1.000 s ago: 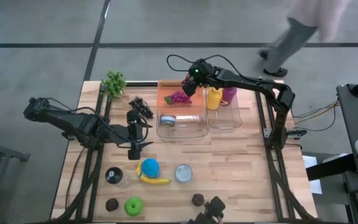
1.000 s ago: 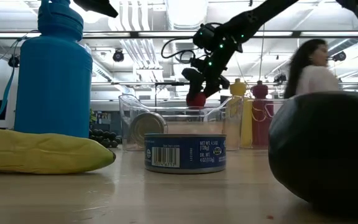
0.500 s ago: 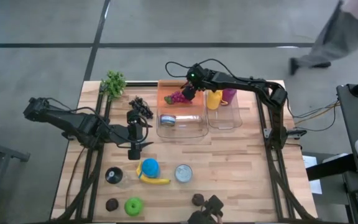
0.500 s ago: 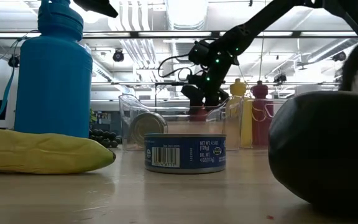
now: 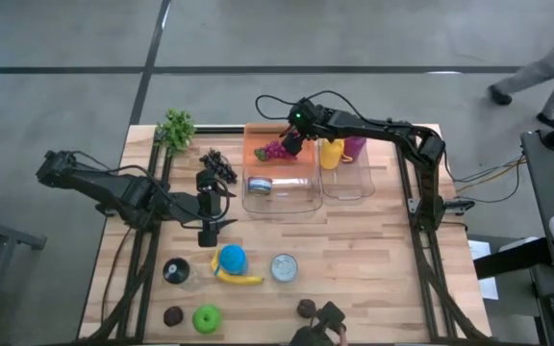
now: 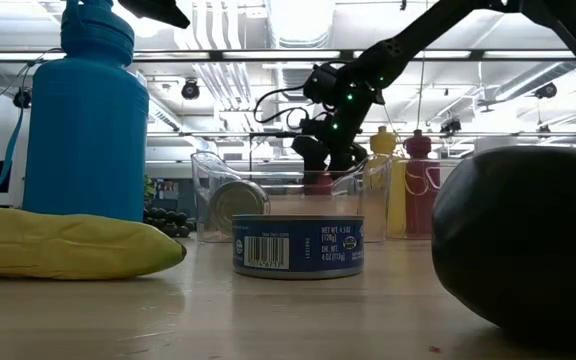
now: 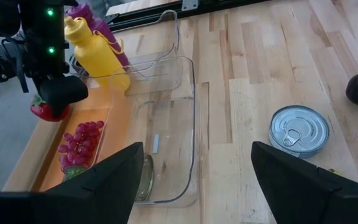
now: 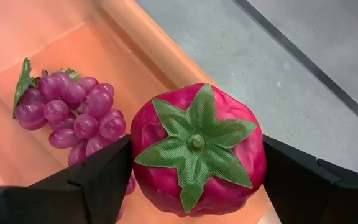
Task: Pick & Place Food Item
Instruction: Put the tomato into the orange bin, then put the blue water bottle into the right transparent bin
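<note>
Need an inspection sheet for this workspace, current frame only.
Surface: wooden table, slatted.
Job's things: strawberry between the right claw's fingers over the orange tray; purple grapes in that tray.
Clutter: tin can, blue bottle, banana, green apple, clear bins, yellow bottle.
Grippers: right claw at the tray; left claw open, mid-table.
Cables: black cable looping off the right arm.
Surroundings: a person's legs on the floor beyond.

Two dark jointed arms; black cable looping off right arm (image 5: 373, 125); green lights glowing at its wrist.
</note>
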You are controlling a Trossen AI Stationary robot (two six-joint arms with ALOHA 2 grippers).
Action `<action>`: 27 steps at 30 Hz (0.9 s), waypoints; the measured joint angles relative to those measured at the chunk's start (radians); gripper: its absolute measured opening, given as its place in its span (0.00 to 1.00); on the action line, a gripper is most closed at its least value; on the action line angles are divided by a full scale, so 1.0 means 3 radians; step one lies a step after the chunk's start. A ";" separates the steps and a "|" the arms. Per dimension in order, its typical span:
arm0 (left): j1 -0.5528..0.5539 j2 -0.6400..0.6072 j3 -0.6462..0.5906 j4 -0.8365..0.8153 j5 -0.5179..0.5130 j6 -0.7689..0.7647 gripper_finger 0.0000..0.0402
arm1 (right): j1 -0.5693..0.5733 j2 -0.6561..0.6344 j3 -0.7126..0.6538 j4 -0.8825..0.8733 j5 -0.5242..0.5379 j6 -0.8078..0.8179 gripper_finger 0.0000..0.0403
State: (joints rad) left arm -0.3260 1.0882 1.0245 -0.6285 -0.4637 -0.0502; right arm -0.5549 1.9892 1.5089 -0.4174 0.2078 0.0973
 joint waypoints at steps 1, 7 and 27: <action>0.0001 0.0000 0.0000 0.0000 0.0000 0.0000 0.75 | 0.0000 0.0000 0.0000 0.0001 0.0000 0.0005 0.80; 0.0000 0.0000 0.0000 0.0000 0.0000 -0.0001 0.77 | 0.0000 -0.0001 0.0000 0.0001 0.0001 0.0015 0.86; 0.0001 0.0000 0.0000 0.0000 0.0000 -0.0001 0.75 | 0.0096 -0.0394 0.0004 -0.0007 0.0012 -0.0028 0.91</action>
State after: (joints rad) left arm -0.3257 1.0882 1.0245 -0.6285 -0.4637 -0.0505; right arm -0.5260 1.8709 1.5102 -0.4196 0.2114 0.0889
